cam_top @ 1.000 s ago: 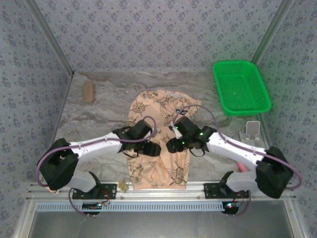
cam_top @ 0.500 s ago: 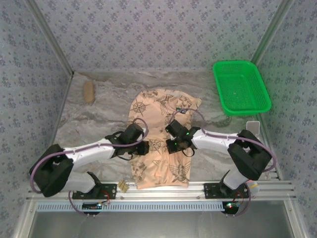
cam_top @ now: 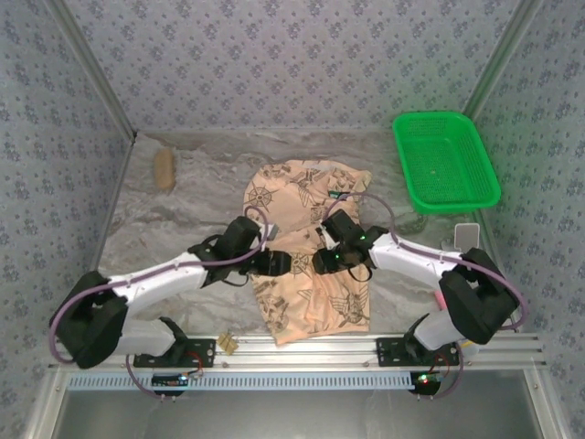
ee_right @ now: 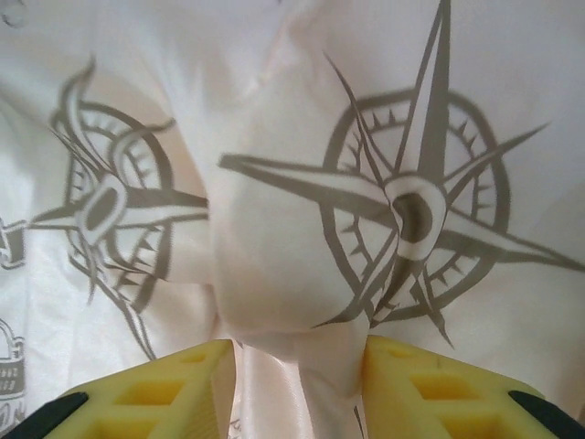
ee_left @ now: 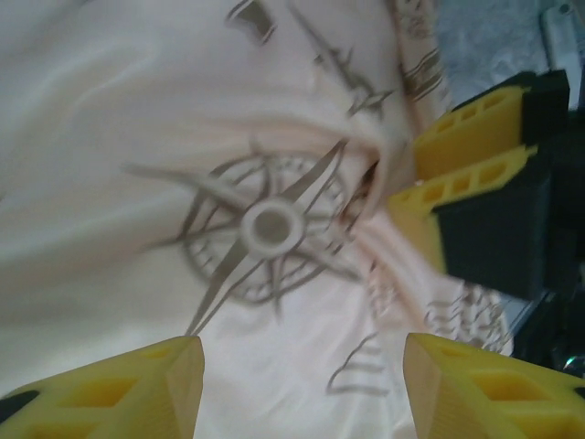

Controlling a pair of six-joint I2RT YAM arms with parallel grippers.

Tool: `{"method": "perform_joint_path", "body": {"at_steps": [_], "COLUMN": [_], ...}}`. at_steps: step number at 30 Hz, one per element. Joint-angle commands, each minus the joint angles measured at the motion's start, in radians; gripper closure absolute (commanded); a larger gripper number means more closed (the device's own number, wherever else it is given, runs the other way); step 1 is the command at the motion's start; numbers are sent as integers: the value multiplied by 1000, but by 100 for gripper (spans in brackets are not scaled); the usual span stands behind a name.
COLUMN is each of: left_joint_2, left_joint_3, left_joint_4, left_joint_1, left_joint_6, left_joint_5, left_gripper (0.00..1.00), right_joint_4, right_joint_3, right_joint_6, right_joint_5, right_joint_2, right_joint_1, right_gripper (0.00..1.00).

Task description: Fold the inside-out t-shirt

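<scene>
The inside-out t-shirt (cam_top: 311, 187) lies lengthwise down the middle of the table, tan with dark compass prints, its hem near the front rail. Both grippers meet over its middle. My left gripper (cam_top: 291, 264) hovers low over the cloth (ee_left: 137, 137); in the left wrist view the gripper (ee_left: 302, 352) is open, jaws wide with flat cloth below. The right gripper's yellow fingers (ee_left: 462, 146) sit just ahead of it. My right gripper (cam_top: 320, 262) is down on the shirt. In the right wrist view the gripper (ee_right: 297, 352) is part open around a raised fold of the t-shirt (ee_right: 274, 247) that touches both fingers.
A green plastic basket (cam_top: 445, 160) stands at the back right. A small tan object (cam_top: 164, 169) lies at the back left on the marbled table (cam_top: 183, 219). A white item (cam_top: 466, 238) sits by the right edge. Patterned walls close in all sides but the front.
Both grippers have stayed close together over the shirt's middle. The shirt's lower half has shifted right and its upper part has stayed about the same.
</scene>
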Motion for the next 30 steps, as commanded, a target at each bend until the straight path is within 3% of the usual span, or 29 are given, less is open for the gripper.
{"method": "perform_joint_path", "body": {"at_steps": [1, 4, 5, 6, 7, 8, 13, 15, 16, 18, 19, 23, 27, 30], "left_joint_2": [99, 199, 226, 258, 287, 309, 359, 339, 325, 297, 278, 212, 181, 173], "left_joint_3": [66, 129, 151, 177, 196, 211, 232, 204, 182, 145, 131, 79, 55, 78], "left_joint_4": [84, 87, 72, 47, 30, 15, -100, -113, -107, -93, -91, -45, 26, 30], "left_joint_1": [-13, -36, -44, -52, -59, -63, -67, -63, -61, -53, -50, -39, -26, -13], "left_joint_6": [-67, -82, -85, -91, -86, -85, -55, -26, -10, 19, 32, 47, -18, -63], "left_joint_5": [15, 5, -6, -27, -40, -57, -192, -224, -226, -205, -186, -42, 49, 100], "left_gripper": [40, 39, 39, 39, 40, 42, 88, 100, 100, 100, 100, 100, 100, 100], "right_joint_4": [60, 145, 158, 186, 206, 219, 158, 89, 51, 12, 0, 9, 57, 94], "right_joint_3": [-37, -71, -76, -83, -90, -94, -80, -64, -55, -51, -47, -36, -56, -80], "right_joint_6": [-23, -13, -7, 0, 7, 8, 21, 26, 30, 31, 27, -51, -172, -140], "right_joint_5": [23, 40, 53, 63, 62, 55, 29, 66, 106, 152, 159, 121, -5, -47], "right_joint_2": [-31, -13, -8, -3, -7, -11, -53, -57, -50, -19, -3, -50, -172, -204], "right_joint_1": [-1, -3, -4, -3, -4, -6, -43, -73, -95, -149, -172, -130, -11, 43], "right_gripper": [59, 66, 75, 92, 99, 100, 100, 100, 100, 75, 71, 69, 60, 58]}}
